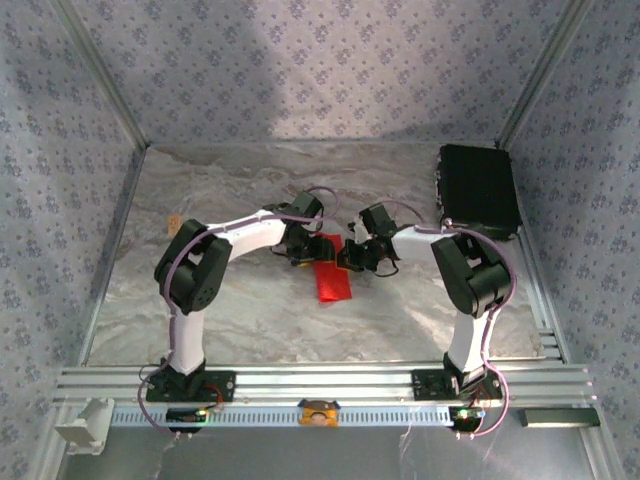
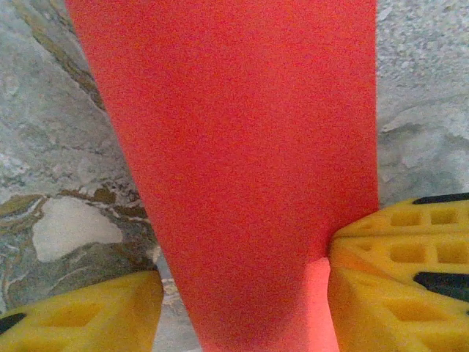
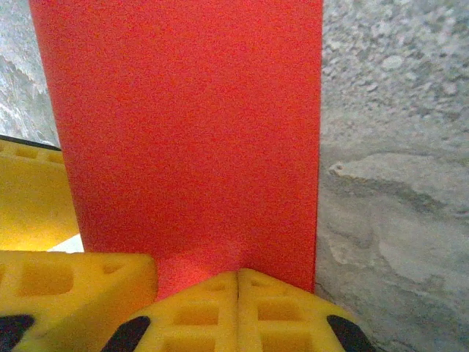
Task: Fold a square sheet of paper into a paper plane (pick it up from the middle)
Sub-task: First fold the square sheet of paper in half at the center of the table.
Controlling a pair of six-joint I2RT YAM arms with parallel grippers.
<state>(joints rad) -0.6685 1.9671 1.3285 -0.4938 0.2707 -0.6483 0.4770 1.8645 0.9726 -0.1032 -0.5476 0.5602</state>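
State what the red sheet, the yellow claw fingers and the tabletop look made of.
Red sheet: thin matte paper, apparently; flat, even colour, no gloss.
Right claw's fingers: yellow moulded plastic or rubber, judging by square pockets.
Tabletop: marble-patterned covering, grey veined, slightly grainy; material uncertain.

I count two arms from here, the left arm [image 1: 195, 270] and the right arm [image 1: 470, 270]. That gives me two grippers mid-frame, the left gripper [image 1: 315, 250] and the right gripper [image 1: 352, 258]. One red sheet [image 1: 332, 281] sits at centre. One black box [image 1: 478, 190] is at upper right. One tan speck [image 1: 172, 222] at left is too small for me to name. Along the bottom rail [image 1: 330, 380] I make it three items: one white block [image 1: 84, 425] lower left, one orange piece [image 1: 318, 411] bottom centre, one grey bar [image 1: 560, 418] lower right. My left wrist view gives four yellow fingers [image 2: 80, 315], one at lower left and three at lower right.
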